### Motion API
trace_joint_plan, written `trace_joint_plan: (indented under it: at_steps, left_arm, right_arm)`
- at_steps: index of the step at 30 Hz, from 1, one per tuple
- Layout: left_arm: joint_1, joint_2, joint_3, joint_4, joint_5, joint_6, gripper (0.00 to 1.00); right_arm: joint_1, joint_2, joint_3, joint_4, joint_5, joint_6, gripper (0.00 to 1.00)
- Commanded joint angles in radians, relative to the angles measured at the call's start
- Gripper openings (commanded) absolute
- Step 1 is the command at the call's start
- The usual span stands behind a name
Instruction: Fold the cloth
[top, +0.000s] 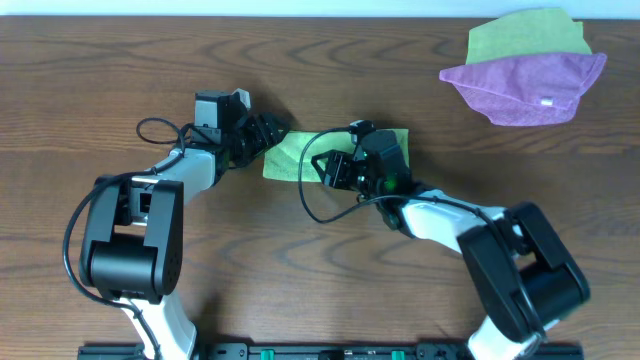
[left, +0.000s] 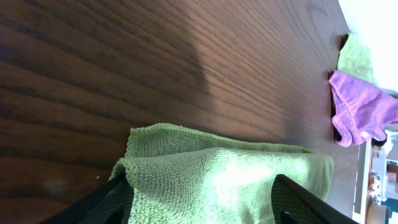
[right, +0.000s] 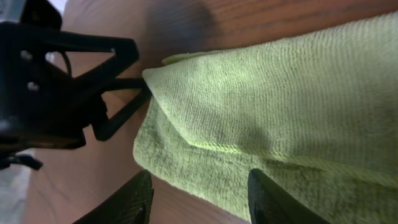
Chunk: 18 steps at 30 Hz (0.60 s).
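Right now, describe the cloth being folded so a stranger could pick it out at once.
Start at the middle of the wooden table, where the two robot arms meet. The cloth lies flat between the left gripper and the right gripper, lime green and already doubled over. The other green cloth sits far off in the top right corner, under a purple cloth.

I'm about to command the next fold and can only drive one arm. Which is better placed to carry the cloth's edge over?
Left, probably. The left gripper looks open at the corner of the cloth in the right-wrist view. The right gripper hangs open above the cloth, gripping nothing.
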Motion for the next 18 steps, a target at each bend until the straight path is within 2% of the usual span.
trace_joint_plan:
  at_steps: [1, 18]
  left_arm:
    - [0.002, -0.024, 0.020, -0.003, -0.014, 0.013, 0.72]
    - [0.002, -0.024, 0.020, -0.003, -0.009, 0.012, 0.72]
  right_arm:
    - [0.011, 0.047, 0.011, 0.049, -0.026, 0.114, 0.49]
    - [0.061, 0.090, 0.011, 0.106, 0.019, 0.183, 0.47]
